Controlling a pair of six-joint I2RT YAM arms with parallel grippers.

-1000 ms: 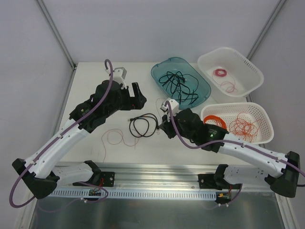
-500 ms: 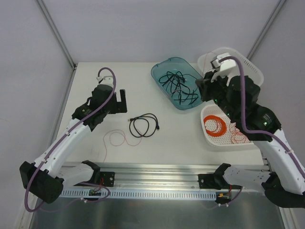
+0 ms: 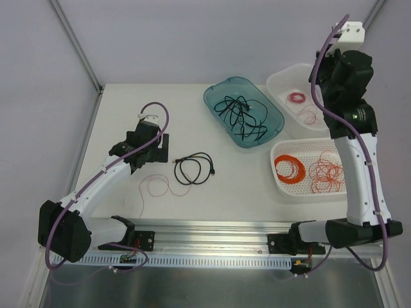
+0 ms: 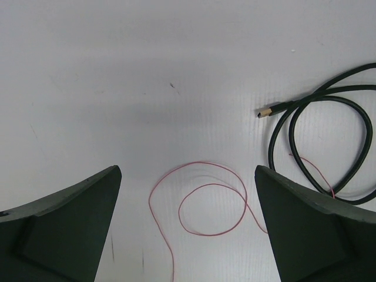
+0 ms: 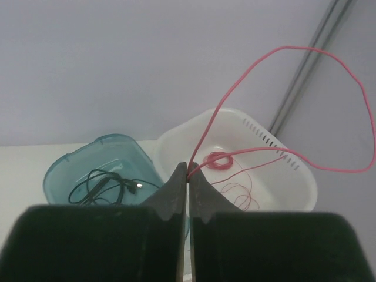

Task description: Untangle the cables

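A thin red wire (image 3: 154, 187) lies in loose loops on the table, left of a coiled black cord (image 3: 194, 169). My left gripper (image 3: 157, 145) is open and empty, low over the table. In the left wrist view it (image 4: 188, 170) straddles the red wire (image 4: 150, 202), with the cord's plug (image 4: 265, 110) to the right. My right gripper (image 3: 326, 72) is raised high over the baskets. In the right wrist view it (image 5: 188, 167) is shut on a red wire (image 5: 329, 59) that arcs up in a loop.
A teal tray (image 3: 212, 96) holds black cords (image 3: 241, 115). The far white basket (image 3: 282, 77) holds a pink ring coil (image 3: 297, 97) and thin red wires (image 3: 310, 117). The near white basket (image 3: 282, 147) holds an orange coil (image 3: 290, 168) and red wires (image 3: 324, 174).
My right arm has swung from the table's middle up and to the right and now stands high over the baskets. My left gripper has come nearer and lower, towards the red wire on the table.
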